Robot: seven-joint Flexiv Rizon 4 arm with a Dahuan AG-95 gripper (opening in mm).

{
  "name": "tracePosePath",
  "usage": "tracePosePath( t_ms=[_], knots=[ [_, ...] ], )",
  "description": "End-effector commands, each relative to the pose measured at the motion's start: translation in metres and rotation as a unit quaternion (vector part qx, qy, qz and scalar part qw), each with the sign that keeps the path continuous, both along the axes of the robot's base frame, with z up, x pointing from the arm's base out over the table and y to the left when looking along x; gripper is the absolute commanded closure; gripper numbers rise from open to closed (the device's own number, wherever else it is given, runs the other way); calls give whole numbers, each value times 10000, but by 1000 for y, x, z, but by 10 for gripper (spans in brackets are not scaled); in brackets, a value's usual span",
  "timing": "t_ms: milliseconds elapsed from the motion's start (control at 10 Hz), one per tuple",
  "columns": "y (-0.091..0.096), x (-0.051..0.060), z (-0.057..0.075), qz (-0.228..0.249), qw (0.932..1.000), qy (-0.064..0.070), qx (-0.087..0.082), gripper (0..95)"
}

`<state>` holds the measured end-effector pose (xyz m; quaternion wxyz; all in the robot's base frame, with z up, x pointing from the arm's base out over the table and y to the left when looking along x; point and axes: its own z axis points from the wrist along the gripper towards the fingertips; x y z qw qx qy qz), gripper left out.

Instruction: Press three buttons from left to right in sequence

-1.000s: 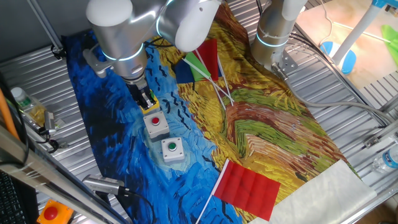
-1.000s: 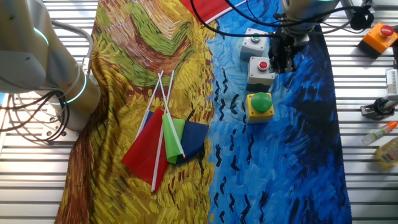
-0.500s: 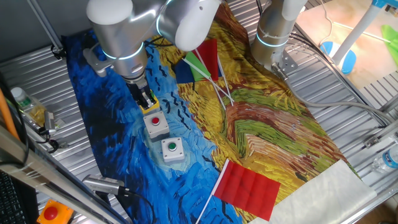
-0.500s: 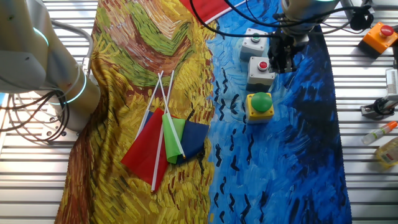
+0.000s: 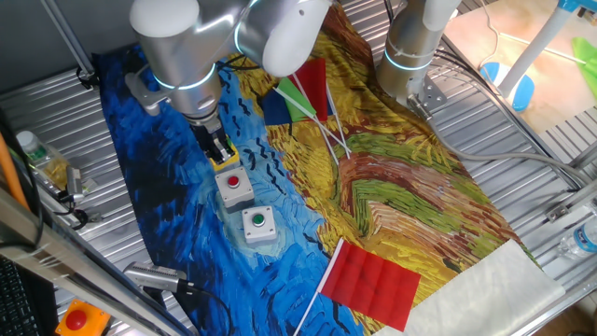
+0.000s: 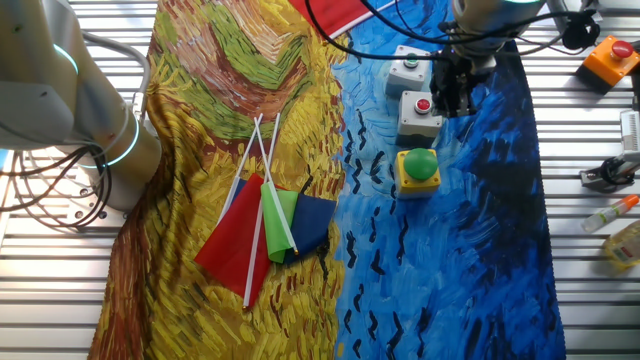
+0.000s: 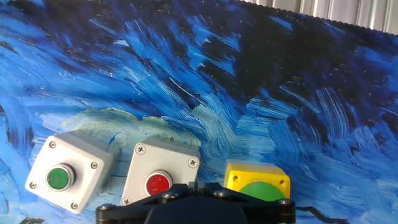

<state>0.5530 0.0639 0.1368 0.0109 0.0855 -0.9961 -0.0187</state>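
Three flags overlapping; orange box beyond cloth.

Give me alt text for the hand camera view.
Three button boxes in a row on a blue painted cloth: grey box with small green button, grey box with red button, yellow box with green dome, partly hidden by the black gripper body at bottom.
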Motion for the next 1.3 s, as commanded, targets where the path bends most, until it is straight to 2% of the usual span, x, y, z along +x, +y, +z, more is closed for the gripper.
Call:
tracePosePath(
  t_ms=[100,200,300,600,1000,1300],
  knots=[
    [7,-1,-3,-70,10000,-37,-2,950],
    [7,-1,-3,-70,10000,-37,-2,950],
    [25,2,-2,-182,9998,-13,-21,950],
    [42,4,-7,-235,9997,-17,-37,950],
    [43,-3,-10,-196,9998,-54,-54,950],
    [41,-3,-13,-182,9998,-75,-48,950]
  ],
)
